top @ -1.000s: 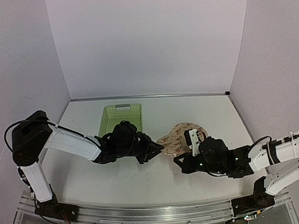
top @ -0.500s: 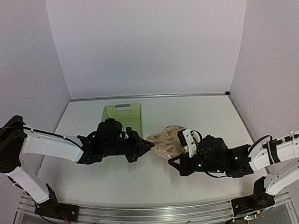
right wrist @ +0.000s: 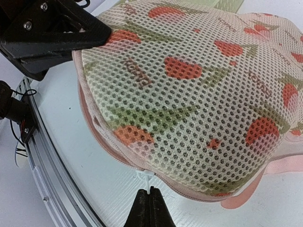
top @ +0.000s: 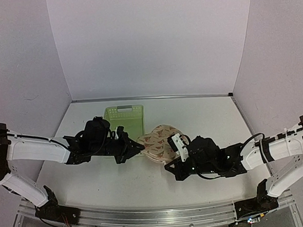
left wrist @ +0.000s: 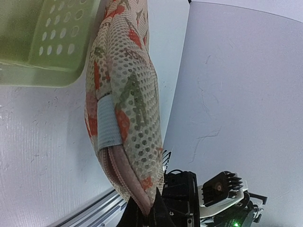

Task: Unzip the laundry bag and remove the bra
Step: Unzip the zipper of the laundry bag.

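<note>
The laundry bag (top: pixel 158 143), a cream mesh pouch with orange and green motifs and pink edging, lies just right of the green basket. My left gripper (top: pixel 141 149) is shut on its left end; in the left wrist view the pink edge (left wrist: pixel 124 182) is pinched between the black fingertips, gripper (left wrist: pixel 149 212). My right gripper (right wrist: pixel 150 193) is shut on the small white zipper pull (right wrist: pixel 147 176) at the bag's (right wrist: pixel 199 90) near rim, and in the top view this gripper (top: pixel 170 164) is at the bag's front. The zipper looks closed. The bra is hidden.
A light green lattice basket (top: pixel 123 120) stands behind the left gripper, touching the bag's left side, basket (left wrist: pixel 42 42). The aluminium rail (top: pixel 147 216) runs along the near table edge. White walls close the back and sides.
Both arms have moved left and the bag has come with them, from the table's middle right up to the basket. The left gripper has closed on the bag's edge.
</note>
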Robot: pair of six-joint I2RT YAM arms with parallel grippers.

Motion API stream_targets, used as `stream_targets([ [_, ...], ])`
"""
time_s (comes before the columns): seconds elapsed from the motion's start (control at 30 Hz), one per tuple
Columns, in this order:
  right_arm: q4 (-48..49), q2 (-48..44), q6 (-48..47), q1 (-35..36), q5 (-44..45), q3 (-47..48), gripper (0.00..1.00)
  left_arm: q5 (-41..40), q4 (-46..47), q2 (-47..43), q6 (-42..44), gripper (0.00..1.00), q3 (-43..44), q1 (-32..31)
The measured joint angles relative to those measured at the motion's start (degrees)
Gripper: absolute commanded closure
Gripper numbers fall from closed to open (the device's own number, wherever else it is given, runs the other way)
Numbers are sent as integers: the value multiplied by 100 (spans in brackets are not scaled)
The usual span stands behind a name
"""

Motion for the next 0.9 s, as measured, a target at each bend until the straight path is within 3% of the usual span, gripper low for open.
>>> stream_targets([
  [0.3, -175, 507, -590, -20, -323, 439, 100, 540, -409, -1040, 415, 100, -680, 514],
  [0.6, -332, 990, -1115, -282, -721, 887, 100, 839, -1493, -1497, 1158, 100, -525, 866],
  [0.9, -398, 1497, -1471, -975, -1067, 1150, 100, 1110, -2315, -1611, 1786, 100, -131, 1060],
])
